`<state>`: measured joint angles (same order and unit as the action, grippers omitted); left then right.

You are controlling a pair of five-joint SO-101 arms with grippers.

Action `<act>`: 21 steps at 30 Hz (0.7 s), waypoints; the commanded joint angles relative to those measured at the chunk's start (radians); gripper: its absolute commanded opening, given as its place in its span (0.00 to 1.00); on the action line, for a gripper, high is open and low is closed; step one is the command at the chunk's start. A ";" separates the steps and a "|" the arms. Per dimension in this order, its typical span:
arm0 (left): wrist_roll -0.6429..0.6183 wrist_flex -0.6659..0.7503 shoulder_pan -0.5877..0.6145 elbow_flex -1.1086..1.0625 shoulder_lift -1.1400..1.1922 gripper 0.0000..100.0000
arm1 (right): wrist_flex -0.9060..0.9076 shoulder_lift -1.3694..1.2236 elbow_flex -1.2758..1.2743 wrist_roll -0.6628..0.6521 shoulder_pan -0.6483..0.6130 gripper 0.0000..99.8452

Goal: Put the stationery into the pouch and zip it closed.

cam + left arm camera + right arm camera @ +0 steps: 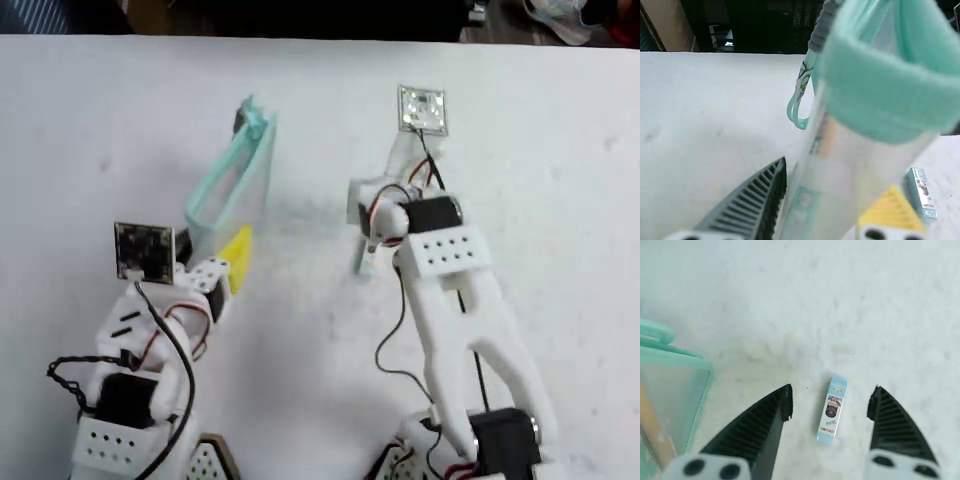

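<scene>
White surface (80, 120). Right hand (831, 390) spread, straddling eraser (832, 411), long axis along fingers (760, 425); pouch (232, 180), pinched by left hand (825, 205), roughly at ten o'clock.

There is one clear mint-trimmed pouch (232, 180), one small blue eraser box (832, 411), and one white table (560, 200).

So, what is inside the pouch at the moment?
Through the clear wall of the pouch a long orange thing shows, perhaps a pencil. The green fabric band hides the rest, so other contents cannot be told.
</scene>
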<state>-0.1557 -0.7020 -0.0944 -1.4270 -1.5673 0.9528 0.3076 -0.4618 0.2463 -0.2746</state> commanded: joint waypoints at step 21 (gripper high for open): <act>-0.015 0.008 0.005 0.051 -0.008 0.23 | -0.039 -0.476 0.138 0.025 -0.027 0.23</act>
<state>-0.1588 -0.7020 -0.0944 -1.4270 -1.5673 0.9314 -0.1511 -0.3728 0.2631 -0.2946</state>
